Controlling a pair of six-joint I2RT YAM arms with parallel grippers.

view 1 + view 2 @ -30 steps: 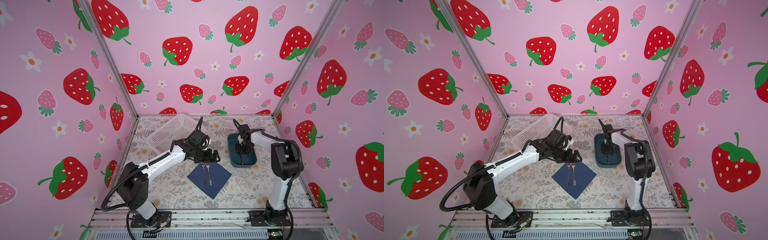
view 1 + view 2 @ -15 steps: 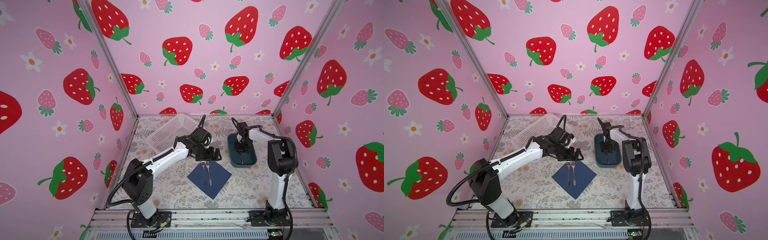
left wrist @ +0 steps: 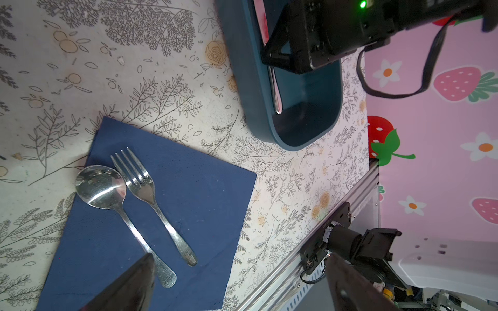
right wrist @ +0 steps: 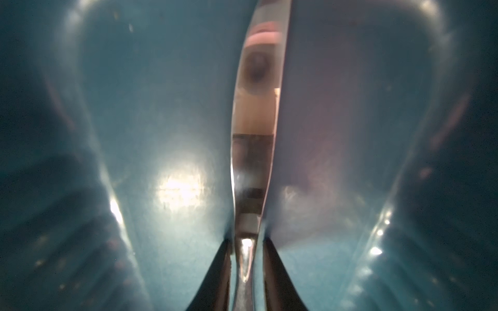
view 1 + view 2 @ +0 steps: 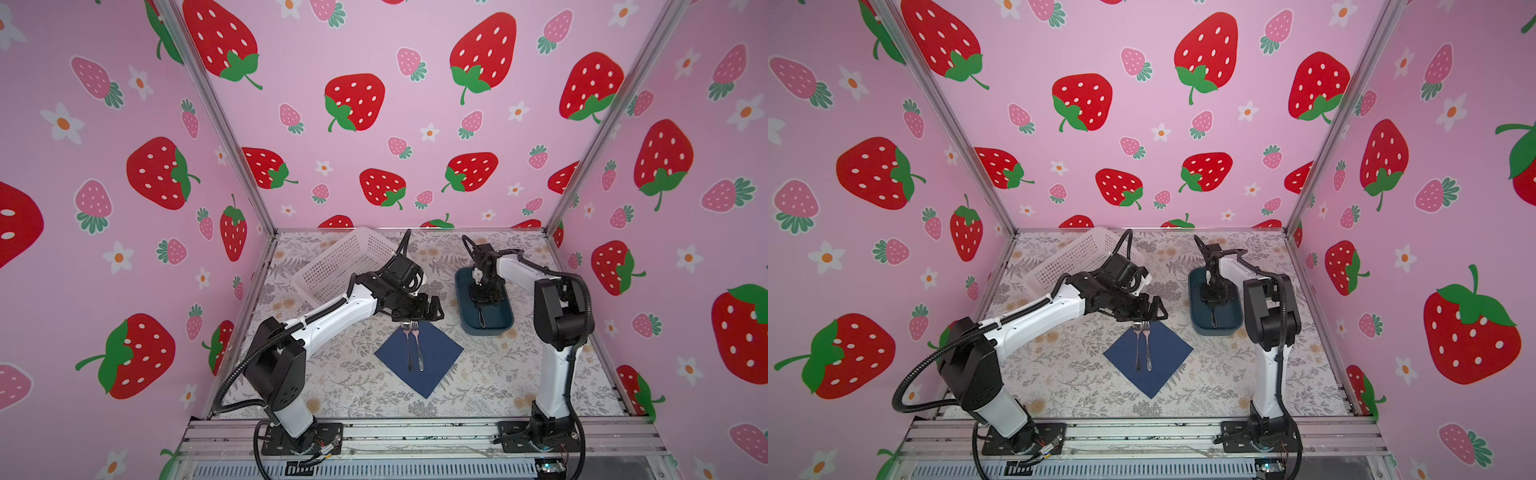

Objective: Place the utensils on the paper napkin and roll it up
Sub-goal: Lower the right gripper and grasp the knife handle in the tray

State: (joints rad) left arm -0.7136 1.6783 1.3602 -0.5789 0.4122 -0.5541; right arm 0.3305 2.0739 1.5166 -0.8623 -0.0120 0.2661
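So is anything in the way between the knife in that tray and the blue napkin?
The knife lies inside the tray, so its wall must be cleared first. The left gripper hangs open over the napkin's far corner, by the spoon and fork heads. Bare napkin beside the fork looks free.

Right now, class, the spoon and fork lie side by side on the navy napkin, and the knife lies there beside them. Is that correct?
No. The spoon and fork do lie side by side on the napkin, but the knife is not with them: it lies in the teal tray, as the left wrist view shows.
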